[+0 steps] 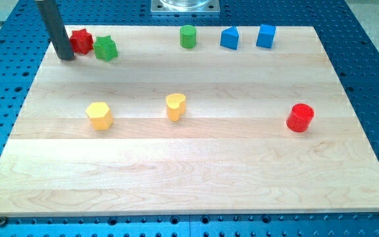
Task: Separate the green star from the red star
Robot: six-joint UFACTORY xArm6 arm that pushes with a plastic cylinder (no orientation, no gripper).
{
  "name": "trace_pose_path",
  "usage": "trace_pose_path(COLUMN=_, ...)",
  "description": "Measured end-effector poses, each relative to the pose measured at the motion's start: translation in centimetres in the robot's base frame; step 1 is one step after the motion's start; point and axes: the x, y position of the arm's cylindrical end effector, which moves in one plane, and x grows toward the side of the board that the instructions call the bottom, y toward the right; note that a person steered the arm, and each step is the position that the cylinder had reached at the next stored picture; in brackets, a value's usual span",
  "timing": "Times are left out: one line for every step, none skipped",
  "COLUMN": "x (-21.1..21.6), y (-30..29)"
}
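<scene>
Nearest the view's bottom, the red cylinder (300, 117) sits right, the yellow heart (176, 106) and yellow hexagon (99, 115) mid-board; up top-left, red star (81, 41) touches green star (105, 48); my tip (66, 57) is pressed against the red star's left; it's a bare rod, no fingers to read

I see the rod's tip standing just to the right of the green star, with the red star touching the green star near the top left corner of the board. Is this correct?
Not quite. The camera view shows my tip just to the left of the red star, not right of the green star. The rest holds: both stars touch near the board's top left corner.
</scene>
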Motion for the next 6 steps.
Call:
trace_pose_path(x=-0.2, y=5.7)
trace_pose_path(x=0.4, y=13.4)
trace_pose_path(x=2.9, y=7.0)
trace_pose_path(x=-1.1, y=5.3)
trace_pose_path(x=-4.4, y=9.6)
trace_pose_path(x=-6.2, y=12.6)
